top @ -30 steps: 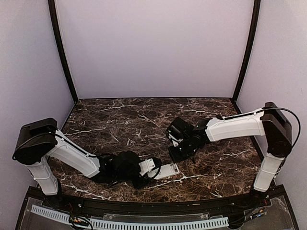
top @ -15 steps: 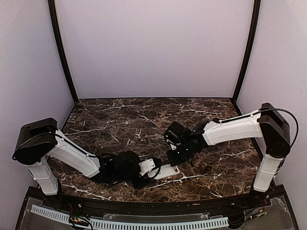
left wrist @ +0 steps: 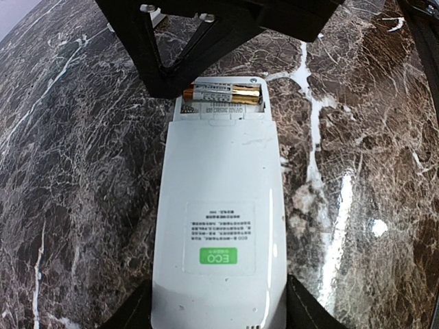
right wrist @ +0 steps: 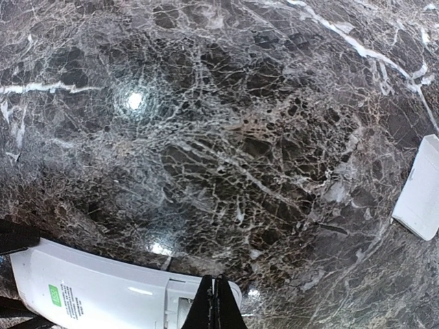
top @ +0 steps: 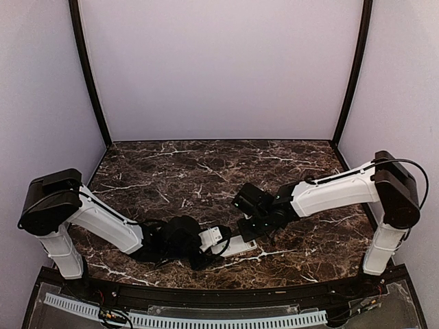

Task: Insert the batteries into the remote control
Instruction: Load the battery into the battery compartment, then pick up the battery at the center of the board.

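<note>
Marble table [top: 171, 171] spreads wide behind; its front edge is near. The remote control [left wrist: 219, 226], back up, runs along that edge. Its batteries [left wrist: 223, 94] face the right gripper [right wrist: 214, 301], pinched together and empty. The left gripper [left wrist: 219, 312] clamps its sides.

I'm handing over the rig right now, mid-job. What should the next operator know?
Hands: the left hand is clamped on the remote control, back up; the right hand is shut, tip down at the open battery compartment.
Done: a gold battery sits in the compartment; whether both are in, I cannot tell.
Left: press it home, then refit the cover, probably the white piece lying apart on the table.
</note>
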`<action>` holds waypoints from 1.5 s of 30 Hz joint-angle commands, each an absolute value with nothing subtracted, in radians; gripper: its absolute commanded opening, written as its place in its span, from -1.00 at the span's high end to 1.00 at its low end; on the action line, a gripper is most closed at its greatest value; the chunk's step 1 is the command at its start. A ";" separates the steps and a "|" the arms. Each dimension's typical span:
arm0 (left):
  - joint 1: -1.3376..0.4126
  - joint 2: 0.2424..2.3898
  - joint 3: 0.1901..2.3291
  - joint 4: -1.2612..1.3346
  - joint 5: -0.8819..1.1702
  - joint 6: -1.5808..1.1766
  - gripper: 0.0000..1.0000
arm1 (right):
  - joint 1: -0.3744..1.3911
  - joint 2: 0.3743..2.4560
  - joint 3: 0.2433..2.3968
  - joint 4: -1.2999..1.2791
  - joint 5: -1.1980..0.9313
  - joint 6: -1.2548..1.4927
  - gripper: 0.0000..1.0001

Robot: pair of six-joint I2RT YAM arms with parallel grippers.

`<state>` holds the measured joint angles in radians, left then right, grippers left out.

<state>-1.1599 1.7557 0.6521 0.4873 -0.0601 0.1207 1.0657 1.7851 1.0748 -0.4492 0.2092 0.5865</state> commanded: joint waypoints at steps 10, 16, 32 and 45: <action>-1.158 1.793 0.641 0.355 -0.104 0.132 1.00 | 1.138 1.790 1.001 -0.636 0.217 0.640 1.00; -1.158 1.793 0.643 0.354 -0.103 0.133 1.00 | 1.128 1.763 1.078 -0.713 0.242 0.646 1.00; -1.158 1.771 0.662 0.325 -0.104 0.134 -0.95 | 0.996 1.605 1.114 -0.630 0.141 0.632 0.78; -1.157 1.489 0.756 0.152 -0.196 0.082 -0.98 | 0.962 1.563 1.213 -0.547 0.118 0.495 0.17</action>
